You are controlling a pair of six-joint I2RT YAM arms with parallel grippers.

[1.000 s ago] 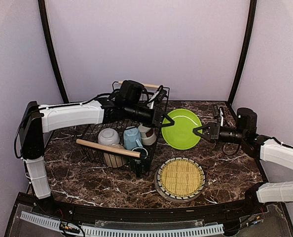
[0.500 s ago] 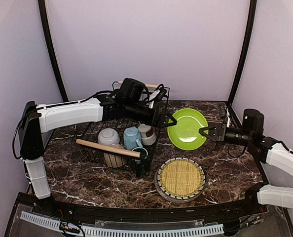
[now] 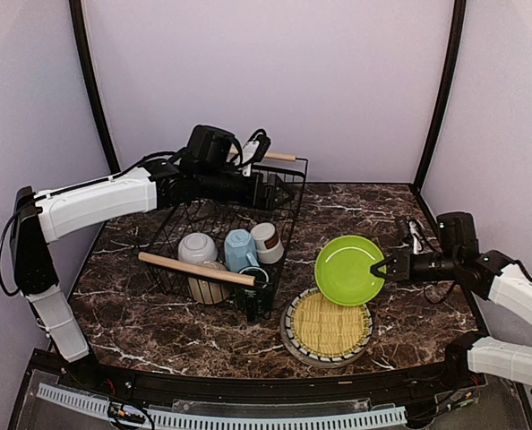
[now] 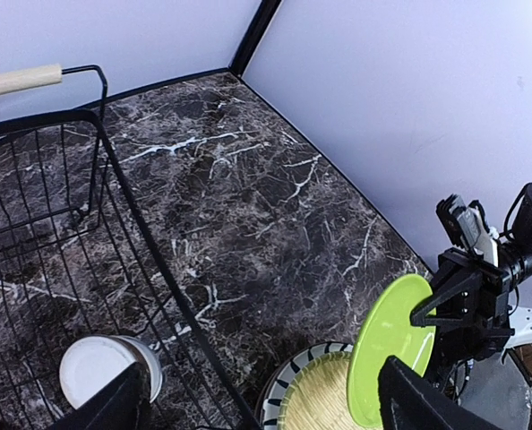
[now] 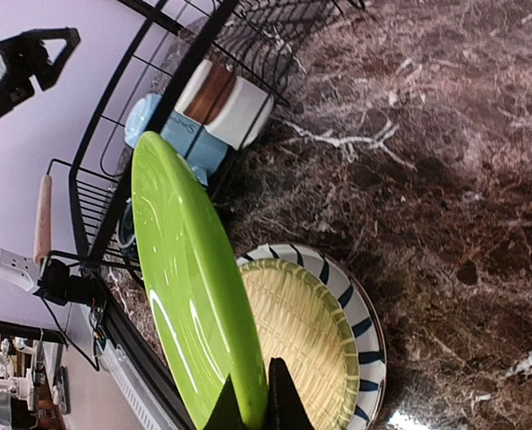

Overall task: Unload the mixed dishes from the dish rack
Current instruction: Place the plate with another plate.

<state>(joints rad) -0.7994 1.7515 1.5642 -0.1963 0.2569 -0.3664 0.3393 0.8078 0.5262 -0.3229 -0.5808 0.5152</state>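
Observation:
My right gripper (image 3: 382,266) (image 5: 255,394) is shut on the rim of a lime-green plate (image 3: 348,269) (image 5: 185,269) (image 4: 387,349). The plate hangs tilted just above the black-and-white striped plate (image 3: 327,324) (image 5: 338,331), which holds a woven straw-coloured mat. My left gripper (image 3: 264,188) (image 4: 266,408) is open and empty, above the far right part of the black wire dish rack (image 3: 197,269). Inside the rack are a white bowl (image 3: 197,246), a cream bowl (image 3: 208,287), a light blue mug (image 3: 240,249) (image 5: 172,130), a brown-white cup (image 3: 267,242) (image 5: 226,98) and a dark green mug (image 3: 255,276).
The dark marble table (image 3: 382,206) is bounded by lilac walls with black corner posts (image 3: 441,98). The rack's far wooden handle (image 4: 20,81) sits near the back wall. The striped plate lies close to the rack's near right corner.
My left gripper opened, let go of the green plate and drew back left over the rack. My right gripper carried the plate toward the near side, over the striped plate.

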